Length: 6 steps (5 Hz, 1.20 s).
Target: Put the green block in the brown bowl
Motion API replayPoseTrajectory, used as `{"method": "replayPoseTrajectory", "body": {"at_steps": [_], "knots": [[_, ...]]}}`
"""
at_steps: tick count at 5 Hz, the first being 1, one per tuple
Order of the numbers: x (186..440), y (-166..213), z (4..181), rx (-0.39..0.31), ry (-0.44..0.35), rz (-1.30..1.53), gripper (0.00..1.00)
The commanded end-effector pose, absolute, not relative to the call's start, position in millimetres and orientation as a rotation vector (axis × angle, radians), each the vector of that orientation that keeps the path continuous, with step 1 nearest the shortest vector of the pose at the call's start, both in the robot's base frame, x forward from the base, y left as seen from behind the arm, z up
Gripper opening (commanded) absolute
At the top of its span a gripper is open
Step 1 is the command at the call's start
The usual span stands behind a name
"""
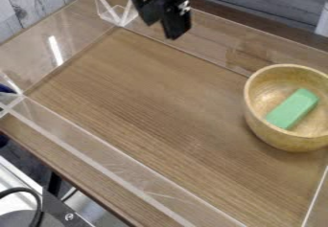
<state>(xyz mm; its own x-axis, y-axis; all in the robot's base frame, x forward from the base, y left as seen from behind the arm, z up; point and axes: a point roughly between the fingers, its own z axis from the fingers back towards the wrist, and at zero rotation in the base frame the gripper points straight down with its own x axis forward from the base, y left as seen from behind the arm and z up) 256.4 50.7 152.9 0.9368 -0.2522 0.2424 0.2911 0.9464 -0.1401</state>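
We see one green block [293, 108], a small mint-green piece with rounded edges and a plain matte face, lying tilted inside the brown bowl [260, 84]. The bowl is round, light tan wood with a thick rim and a smooth yellowish inside, much wider than the block. There is one bowl and one block, and the block rests on the bowl's inner floor, leaning toward the wall farther from the hand.

We count one hand [175, 27], dark and somewhat blurred, hanging above the far part of the counter [141, 97] and pointing steeply down. Its fingers stand apart and nothing is between them; it touches neither block nor bowl. From the hand, the bowl with the block sits well apart, off to the right in the picture and nearer to the camera.

The wood-grain counter is ringed by a low clear plastic wall [77, 135]. One small clear angled bracket [117, 11] stands at the far edge, just beside the hand, to its left in the picture. Between the hand and the bowl lies only bare wood surface. At the lower left corner, below the counter's edge, we see a dark cable [23, 204], well apart from the hand.
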Motion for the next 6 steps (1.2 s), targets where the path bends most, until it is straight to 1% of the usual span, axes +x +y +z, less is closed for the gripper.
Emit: {"method": "replayPoseTrajectory", "body": {"at_steps": [1,2,3,4,5,6], "knots": [[283,33,168.6,-0.169,-0.233,-0.284,1.0],[301,2,175.8,-0.184,-0.212,-0.31,1.0],[283,-15,181.4,-0.201,-0.231,-0.325,1.0],[271,-11,187.5,-0.171,-0.243,-0.321,1.0],[252,1,174.4,-0.157,-0.208,-0.369,1.0],[245,8,168.0,-0.141,-0.206,-0.4,1.0]]}}
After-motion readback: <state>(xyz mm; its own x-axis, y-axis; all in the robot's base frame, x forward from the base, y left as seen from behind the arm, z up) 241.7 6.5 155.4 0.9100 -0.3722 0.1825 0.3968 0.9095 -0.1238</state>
